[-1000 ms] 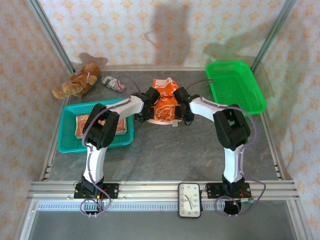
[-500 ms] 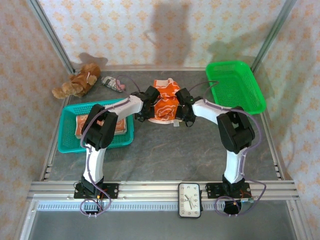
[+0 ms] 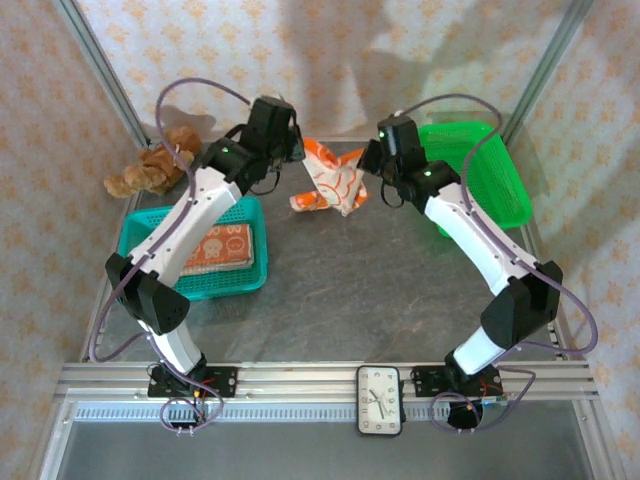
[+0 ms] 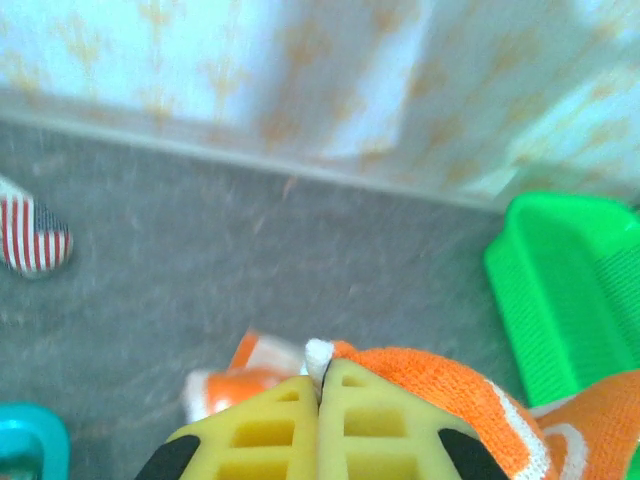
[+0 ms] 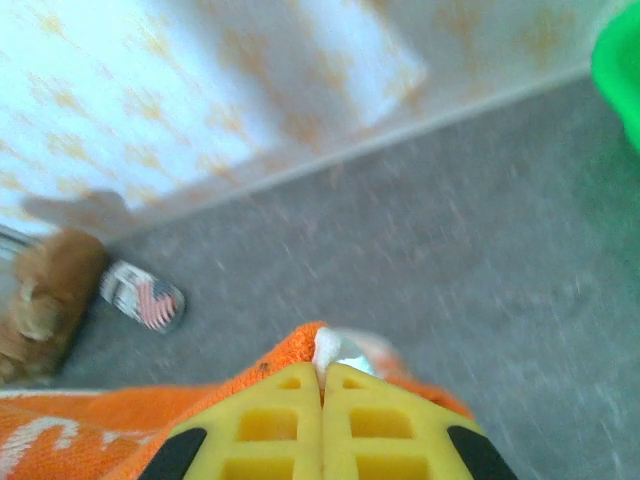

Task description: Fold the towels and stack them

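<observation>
An orange towel with white print hangs in the air between both arms, above the back of the table. My left gripper is shut on its left corner, and my right gripper is shut on its right corner. In the left wrist view the yellow fingers pinch a white-edged corner of the orange towel. The right wrist view shows the same kind of pinch on the orange towel. Another towel lies folded in the teal basket.
A green basket stands at the back right, partly behind the right arm. A brown teddy bear lies at the back left, and a striped shoe sits near it. A clock rests on the front rail.
Both arms rose from low over the table to high at the back, lifting the orange towel off the surface. The right gripper closed on its corner during this time.
</observation>
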{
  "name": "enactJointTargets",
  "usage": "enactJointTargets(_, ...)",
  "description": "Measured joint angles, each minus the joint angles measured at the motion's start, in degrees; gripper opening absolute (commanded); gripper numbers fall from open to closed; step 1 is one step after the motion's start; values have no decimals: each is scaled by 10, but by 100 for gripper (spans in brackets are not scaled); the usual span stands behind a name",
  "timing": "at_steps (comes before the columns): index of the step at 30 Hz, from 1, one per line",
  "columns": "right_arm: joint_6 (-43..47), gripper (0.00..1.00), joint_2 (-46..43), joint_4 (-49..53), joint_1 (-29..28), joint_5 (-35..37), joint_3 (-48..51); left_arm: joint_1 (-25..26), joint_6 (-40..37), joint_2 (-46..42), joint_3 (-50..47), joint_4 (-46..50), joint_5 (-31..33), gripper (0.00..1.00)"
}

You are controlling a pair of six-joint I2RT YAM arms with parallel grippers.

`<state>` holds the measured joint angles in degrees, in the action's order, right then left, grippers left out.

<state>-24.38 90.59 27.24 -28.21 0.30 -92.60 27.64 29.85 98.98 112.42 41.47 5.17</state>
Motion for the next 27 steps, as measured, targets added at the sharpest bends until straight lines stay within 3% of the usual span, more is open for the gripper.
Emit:
enactJointTargets(13, 52, 0, 66, 2, 15, 60, -211, -27, -44, 63, 218, 12, 43, 0)
enactJointTargets(21, 63, 0, 105, 23, 23, 57, -254, -35, -44, 97, 239, 44, 26, 0)
enactJointTargets(27, 65, 0, 73, 23, 23, 21, -227, -7, -45, 40, 167, 39, 23, 0)
